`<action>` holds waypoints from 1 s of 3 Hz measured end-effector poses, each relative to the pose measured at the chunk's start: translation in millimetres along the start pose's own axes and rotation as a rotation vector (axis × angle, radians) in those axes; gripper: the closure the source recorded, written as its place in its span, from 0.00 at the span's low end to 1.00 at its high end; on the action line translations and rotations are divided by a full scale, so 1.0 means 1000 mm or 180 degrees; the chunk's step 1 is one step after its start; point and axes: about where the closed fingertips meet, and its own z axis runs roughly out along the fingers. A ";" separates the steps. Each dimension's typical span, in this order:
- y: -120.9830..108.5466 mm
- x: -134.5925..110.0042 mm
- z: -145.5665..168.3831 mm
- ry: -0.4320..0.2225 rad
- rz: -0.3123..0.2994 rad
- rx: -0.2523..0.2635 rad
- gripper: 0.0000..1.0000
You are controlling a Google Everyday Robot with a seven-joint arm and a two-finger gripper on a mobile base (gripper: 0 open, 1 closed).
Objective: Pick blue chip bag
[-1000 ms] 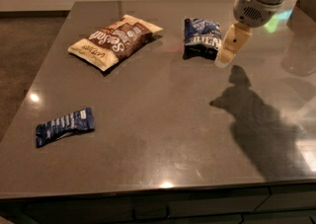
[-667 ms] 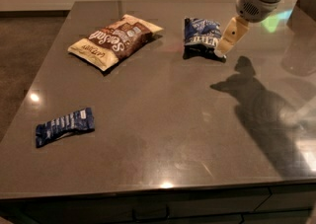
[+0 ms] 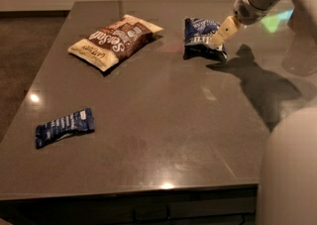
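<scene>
The blue chip bag, puffy dark navy with white lettering, lies at the far right of the grey table. My gripper reaches down from the upper right on the white arm, its cream fingertips over the bag's right edge. The bag's right side is partly hidden behind them.
A larger brown-and-cream bag lies at the far middle-left. A small flat blue wrapper lies near the front left. A white part of the robot fills the lower right corner. The arm's shadow falls on the table's right side.
The gripper has moved left and away from me, from beside the blue chip bag to over its right edge. The bags have not moved.
</scene>
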 end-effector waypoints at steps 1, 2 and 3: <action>-0.001 -0.008 0.030 -0.0093 0.0142 -0.0136 0.00; 0.014 -0.021 0.059 -0.0157 0.0174 -0.0359 0.00; 0.025 -0.027 0.069 -0.0182 0.0164 -0.0493 0.00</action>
